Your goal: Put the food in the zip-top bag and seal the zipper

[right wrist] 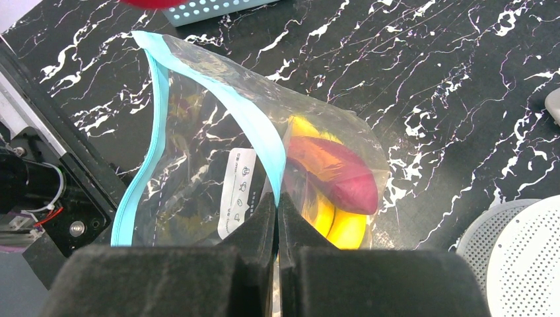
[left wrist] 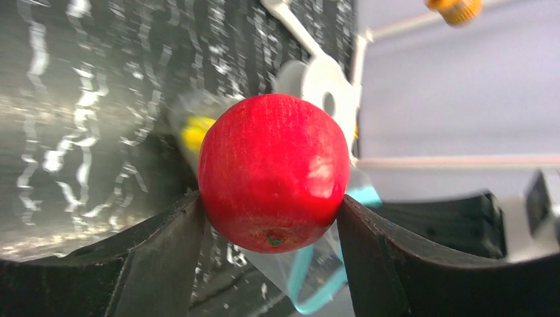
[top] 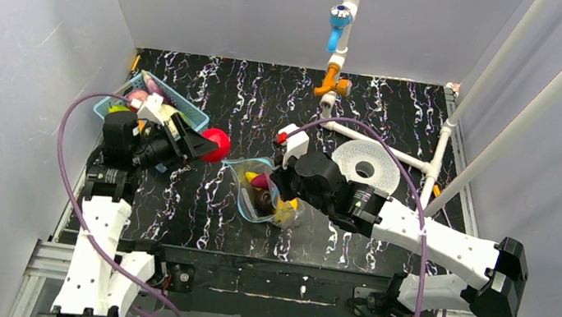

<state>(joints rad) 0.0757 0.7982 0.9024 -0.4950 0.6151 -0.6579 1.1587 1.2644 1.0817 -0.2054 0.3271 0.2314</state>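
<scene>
My left gripper (top: 209, 145) is shut on a red apple (top: 217, 145), held above the table just left of the clear zip-top bag (top: 260, 193); in the left wrist view the apple (left wrist: 274, 170) fills the jaws. My right gripper (right wrist: 277, 201) is shut on the bag's teal-blue zipper (right wrist: 254, 125) edge and holds the bag (right wrist: 198, 165) mouth open toward the left. A yellow banana (right wrist: 330, 221) and a dark purple piece (right wrist: 337, 172) lie inside the bag. The white label strip (right wrist: 236, 191) shows on the bag's wall.
A blue lattice basket (top: 154, 103) with more toy food stands at the back left behind the left gripper. A white perforated disc (top: 365, 166) lies right of the bag. White pipes with an orange fitting (top: 332, 83) stand at the back.
</scene>
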